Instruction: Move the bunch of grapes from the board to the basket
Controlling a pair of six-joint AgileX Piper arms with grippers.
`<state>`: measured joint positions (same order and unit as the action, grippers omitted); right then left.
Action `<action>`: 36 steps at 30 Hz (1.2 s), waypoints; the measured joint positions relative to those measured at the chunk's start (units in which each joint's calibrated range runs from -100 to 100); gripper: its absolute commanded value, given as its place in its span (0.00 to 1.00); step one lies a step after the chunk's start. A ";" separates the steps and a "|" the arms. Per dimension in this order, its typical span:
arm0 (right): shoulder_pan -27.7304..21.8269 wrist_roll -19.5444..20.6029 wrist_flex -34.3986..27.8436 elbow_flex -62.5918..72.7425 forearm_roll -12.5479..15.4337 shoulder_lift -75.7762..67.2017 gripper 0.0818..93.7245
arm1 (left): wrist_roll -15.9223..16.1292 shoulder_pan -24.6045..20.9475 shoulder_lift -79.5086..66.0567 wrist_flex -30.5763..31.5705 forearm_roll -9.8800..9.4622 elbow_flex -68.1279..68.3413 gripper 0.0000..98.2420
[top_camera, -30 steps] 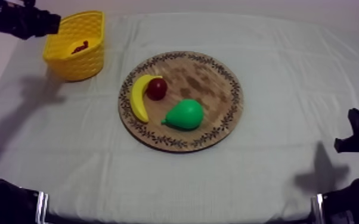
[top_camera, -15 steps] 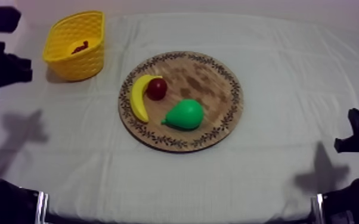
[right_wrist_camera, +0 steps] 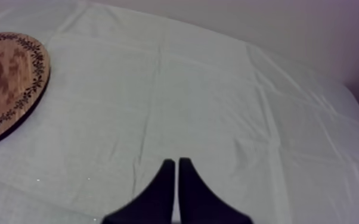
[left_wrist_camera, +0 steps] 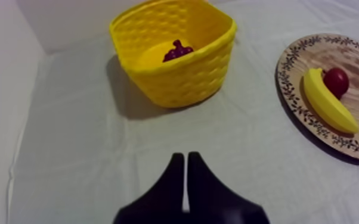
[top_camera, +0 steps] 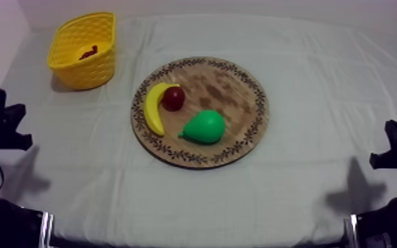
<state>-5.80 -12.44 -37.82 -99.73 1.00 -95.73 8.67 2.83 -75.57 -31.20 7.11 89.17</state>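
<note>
The bunch of grapes (top_camera: 88, 51) lies inside the yellow basket (top_camera: 82, 72) at the far left of the table; in the left wrist view the dark grapes (left_wrist_camera: 177, 51) rest on the floor of the basket (left_wrist_camera: 176, 77). My left gripper (left_wrist_camera: 185, 164) is shut on nothing, its fingers together as a narrow wedge over bare cloth short of the basket. In the top view it (top_camera: 18, 125) sits at the left edge. My right gripper (right_wrist_camera: 176, 167) is shut too, over cloth beside the wooden board (right_wrist_camera: 3, 77), and sits low at the right (top_camera: 386, 148).
The round wooden board (top_camera: 231, 89) in the middle carries a banana (top_camera: 152, 109), a small red fruit (top_camera: 173, 98) and a green pear (top_camera: 204, 126). From the left wrist the banana (left_wrist_camera: 328, 102) and red fruit (left_wrist_camera: 336, 80) lie on the board (left_wrist_camera: 292, 65).
My left arm has drawn back from beside the basket at the upper left, down along the left edge toward the near side. The right arm and the fruit have not moved.
</note>
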 measured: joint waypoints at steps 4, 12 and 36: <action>0.00 0.00 0.00 0.00 0.00 0.00 0.00 | -1.20 -0.08 -6.83 -1.74 -1.70 2.74 0.00; 0.00 0.00 0.00 0.00 0.00 0.00 0.00 | -4.20 -0.04 -18.43 -5.23 -4.38 7.27 0.00; 0.00 0.00 0.00 0.00 0.00 0.00 0.00 | -10.11 0.50 -24.43 -7.41 -8.72 8.72 0.00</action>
<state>-5.80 -12.44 -37.82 -99.73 1.00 -95.73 -1.44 3.33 -100.00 -38.61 -1.62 97.89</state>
